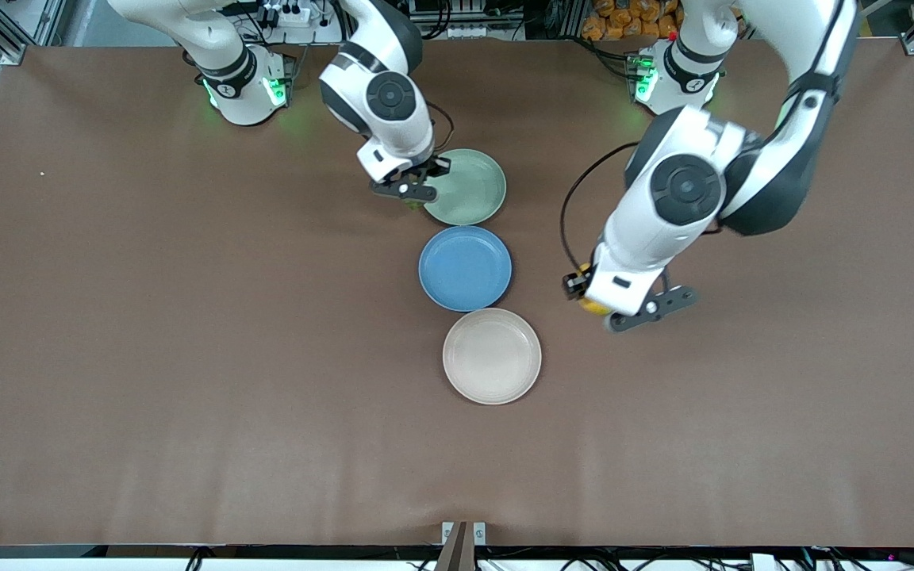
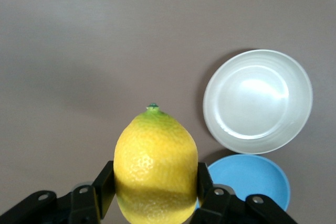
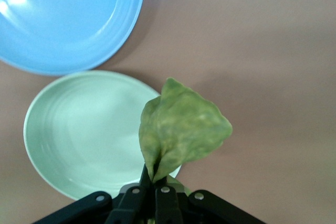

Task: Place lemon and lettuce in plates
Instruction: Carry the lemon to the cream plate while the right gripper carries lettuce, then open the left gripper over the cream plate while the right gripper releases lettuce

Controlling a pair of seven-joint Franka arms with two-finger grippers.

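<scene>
My left gripper (image 1: 596, 305) is shut on the yellow lemon (image 2: 156, 165) and holds it over bare table beside the blue plate and the cream-beige plate (image 1: 492, 355). The lemon's edge shows under the hand in the front view (image 1: 593, 306). The cream plate also shows in the left wrist view (image 2: 257, 94). My right gripper (image 1: 413, 198) is shut on the green lettuce leaf (image 3: 181, 128) and holds it over the rim of the mint green plate (image 1: 469, 186), on the side toward the right arm's end. That plate shows in the right wrist view (image 3: 84, 132).
A blue plate (image 1: 465, 267) lies between the mint plate and the cream plate; the three form a row down the table's middle. It shows in both wrist views (image 2: 252, 179) (image 3: 63, 17). Brown table (image 1: 187, 357) lies around them.
</scene>
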